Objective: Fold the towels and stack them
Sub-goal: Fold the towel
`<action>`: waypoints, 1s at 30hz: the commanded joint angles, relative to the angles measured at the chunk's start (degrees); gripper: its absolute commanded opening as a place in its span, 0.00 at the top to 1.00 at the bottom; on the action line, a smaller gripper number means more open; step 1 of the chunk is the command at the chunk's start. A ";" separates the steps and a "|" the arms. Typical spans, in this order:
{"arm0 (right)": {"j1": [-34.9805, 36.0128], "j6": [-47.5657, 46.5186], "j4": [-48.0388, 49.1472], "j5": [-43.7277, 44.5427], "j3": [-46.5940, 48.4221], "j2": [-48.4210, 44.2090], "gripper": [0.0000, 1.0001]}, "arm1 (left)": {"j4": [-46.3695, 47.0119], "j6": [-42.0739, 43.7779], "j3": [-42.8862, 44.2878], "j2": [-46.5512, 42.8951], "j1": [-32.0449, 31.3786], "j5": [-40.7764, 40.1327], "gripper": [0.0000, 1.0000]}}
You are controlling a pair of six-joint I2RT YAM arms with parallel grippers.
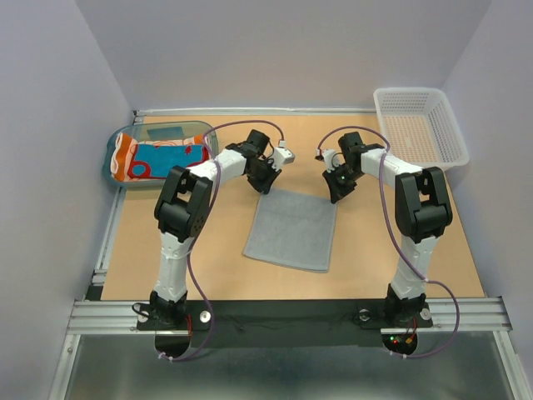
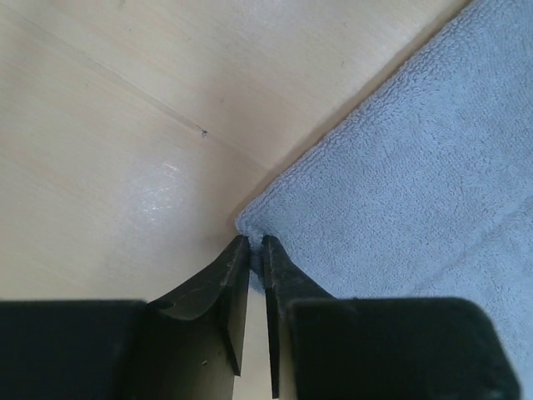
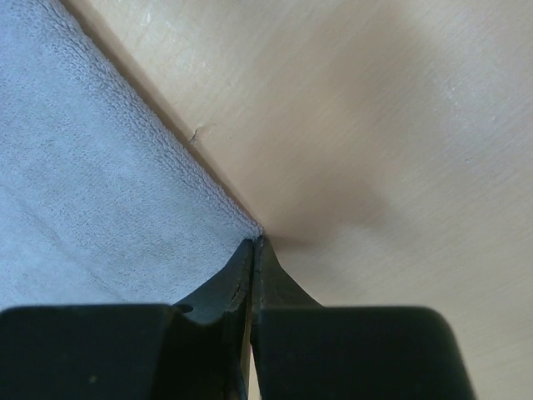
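On the grey towel (image 1: 291,229), right pincer (image 3: 252,242) is pressed together at the upper-right corner, left pincer (image 2: 256,240) a sliver apart — grip unclear; raise both corners evenly, then fold downward.

A grey towel (image 3: 92,192) is lying flat on the pale wooden table (image 3: 400,150), filling the left side of the view, its edge running diagonally down to one corner. The right gripper (image 3: 254,243) is sitting right at that corner, its black fingers (image 3: 216,283) pressing together with no gap showing, tips touching the cloth; whether any cloth is caught between them is unclear. A soft shadow (image 3: 333,225) is spreading over the table beside the tips, and a small mark (image 3: 196,132) is showing just off the towel's edge.
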 commanded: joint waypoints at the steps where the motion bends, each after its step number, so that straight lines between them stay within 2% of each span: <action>1: 0.98 -1.15 -1.13 2.31 0.08 2.72 1.00 | -5.21 0.37 1.67 3.53 0.12 0.67 0.85; 3: 0.98 -1.15 -1.13 3.01 0.43 2.81 0.99 | -5.48 0.10 2.12 4.23 0.38 0.67 0.97; 5: 0.98 -1.15 -1.13 3.71 1.13 3.07 0.99 | -5.39 0.02 2.21 4.33 0.82 0.67 1.00; 9: 0.98 -0.54 -1.13 7.48 4.73 3.69 0.99 | -4.17 0.19 2.38 3.36 2.31 -0.73 1.00; 14: 0.98 -0.01 -1.04 8.28 13.07 2.20 0.99 | -0.30 0.63 4.31 -0.94 3.98 -0.21 1.00; 20: 1.07 -0.80 -0.16 10.48 17.92 0.79 0.99 | 5.49 -1.21 4.15 -4.64 4.16 -1.97 1.00; 30: 2.04 0.08 3.09 11.89 12.39 -5.36 1.00 | 14.20 -6.75 -7.10 -14.56 4.08 -2.50 1.00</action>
